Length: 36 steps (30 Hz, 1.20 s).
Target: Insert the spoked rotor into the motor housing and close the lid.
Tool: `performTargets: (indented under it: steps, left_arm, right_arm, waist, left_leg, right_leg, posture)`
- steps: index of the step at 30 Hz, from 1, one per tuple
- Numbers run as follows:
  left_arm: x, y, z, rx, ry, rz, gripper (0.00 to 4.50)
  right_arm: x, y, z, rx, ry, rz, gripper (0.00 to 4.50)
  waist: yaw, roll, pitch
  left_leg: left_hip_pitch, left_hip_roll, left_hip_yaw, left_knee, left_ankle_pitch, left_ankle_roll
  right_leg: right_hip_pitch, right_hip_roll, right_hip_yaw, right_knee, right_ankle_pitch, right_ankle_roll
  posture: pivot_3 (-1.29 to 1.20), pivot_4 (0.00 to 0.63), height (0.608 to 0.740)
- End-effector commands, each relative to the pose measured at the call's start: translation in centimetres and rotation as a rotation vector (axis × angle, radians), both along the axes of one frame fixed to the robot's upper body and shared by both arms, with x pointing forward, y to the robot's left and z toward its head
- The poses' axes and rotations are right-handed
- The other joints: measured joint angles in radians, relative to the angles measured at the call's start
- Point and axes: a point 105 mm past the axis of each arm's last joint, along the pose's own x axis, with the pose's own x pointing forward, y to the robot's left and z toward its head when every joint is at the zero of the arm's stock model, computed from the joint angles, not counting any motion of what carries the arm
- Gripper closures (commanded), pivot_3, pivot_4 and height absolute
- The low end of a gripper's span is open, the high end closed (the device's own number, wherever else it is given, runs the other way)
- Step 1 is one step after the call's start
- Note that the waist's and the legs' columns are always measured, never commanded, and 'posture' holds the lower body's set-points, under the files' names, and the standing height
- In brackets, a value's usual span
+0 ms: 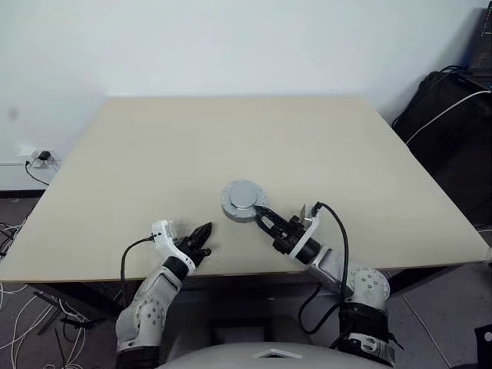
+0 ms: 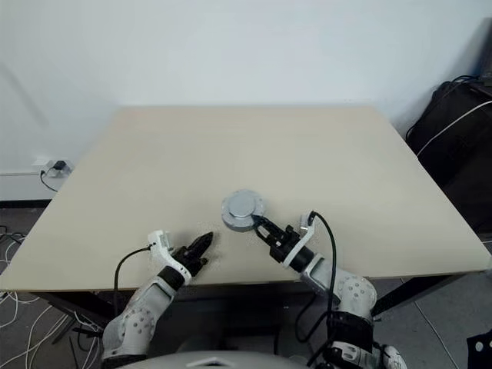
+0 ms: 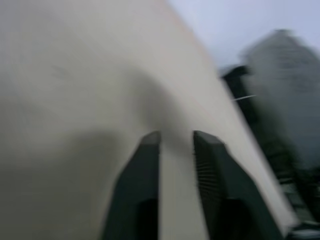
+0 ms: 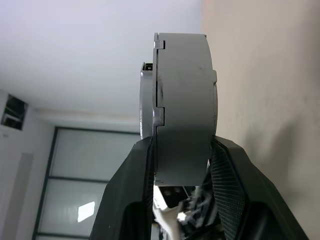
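Observation:
A round silvery-grey lid (image 1: 244,196), smooth with a raised middle, faces up over the front middle of the table (image 1: 231,138). It caps the motor housing (image 4: 185,100), which the right wrist view shows edge-on, with a seam between the two grey parts. My right gripper (image 1: 260,213) is shut across this stack, one finger on each face. The spoked rotor is hidden. My left gripper (image 1: 201,234) hovers near the table's front edge, left of the stack and apart from it. Its fingers (image 3: 145,170) stand open with nothing between them.
Dark bags and cables (image 1: 453,115) lie on the floor past the table's right edge. A wall socket with cables (image 1: 42,159) sits low beyond the left edge.

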Motion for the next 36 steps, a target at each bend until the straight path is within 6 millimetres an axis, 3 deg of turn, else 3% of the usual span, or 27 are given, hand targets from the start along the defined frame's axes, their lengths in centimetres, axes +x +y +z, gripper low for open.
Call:
performTargets:
  steps: [1, 7, 8, 14, 25, 36]
  left_arm:
    - [-1.3, -1.9, 1.6, -0.133, -0.036, -0.082, 2.25]
    - [-2.6, -2.1, 2.4, -0.323, -0.026, -0.058, 0.18]
    - [-2.7, -2.1, 2.4, -0.35, -0.02, -0.048, 0.04]
    - [-2.9, -1.8, 2.2, -0.477, 0.023, 0.037, 0.04]
    - [-3.1, -2.6, 2.9, -0.752, 0.095, 0.009, 0.04]
    - [-3.0, -2.9, 3.0, -0.805, 0.12, 0.001, 0.04]
  right_arm:
    - [0.5, 0.6, 2.5, 0.056, -0.095, 0.023, 3.2]
    - [0.5, 0.4, 2.4, 0.046, -0.093, 0.022, 3.2]
    - [0.5, 0.4, 2.4, 0.043, -0.092, 0.021, 3.2]
    - [0.3, 0.3, 2.2, 0.032, -0.087, 0.034, 3.2]
    - [-1.1, 1.0, 1.8, 0.009, -0.066, 0.155, 3.2]
    - [-2.4, 1.5, 1.7, -0.011, -0.055, 0.24, 3.2]
  waist:
    - [-0.001, 0.0, 0.0]
    - [-0.001, 0.0, 0.001]
    - [-0.001, 0.0, 0.001]
    - [-0.001, 0.0, 0.001]
    - [-0.001, 0.0, 0.001]
    - [-0.001, 0.0, 0.001]
  left_leg:
    - [0.0, 0.0, 0.0, 0.0, 0.0, 0.0]
    - [0.001, -0.001, 0.0, 0.001, 0.0, 0.001]
    - [0.002, -0.001, 0.0, 0.001, 0.0, 0.001]
    - [0.003, 0.0, 0.0, 0.001, 0.0, 0.001]
    - [0.003, -0.001, 0.0, 0.001, 0.0, 0.001]
    - [0.003, -0.003, 0.0, 0.001, 0.0, 0.001]
  right_leg:
    - [0.0, 0.0, 0.0, 0.0, 0.0, 0.0]
    - [0.001, 0.0, 0.0, 0.0, 0.0, 0.0]
    - [0.002, 0.0, 0.0, 0.0, 0.0, 0.0]
    - [0.003, 0.0, 0.0, 0.0, -0.001, 0.0]
    - [0.003, 0.001, 0.0, -0.001, -0.001, -0.001]
    - [0.004, 0.001, 0.0, -0.001, -0.001, -0.001]
  posture:
    - [0.0, 0.0, 0.74]
    - [0.0, 0.0, 0.74]
    - [0.0, 0.0, 0.74]
    - [0.0, 0.0, 0.74]
    - [0.0, 0.0, 0.74]
    - [0.0, 0.0, 0.74]
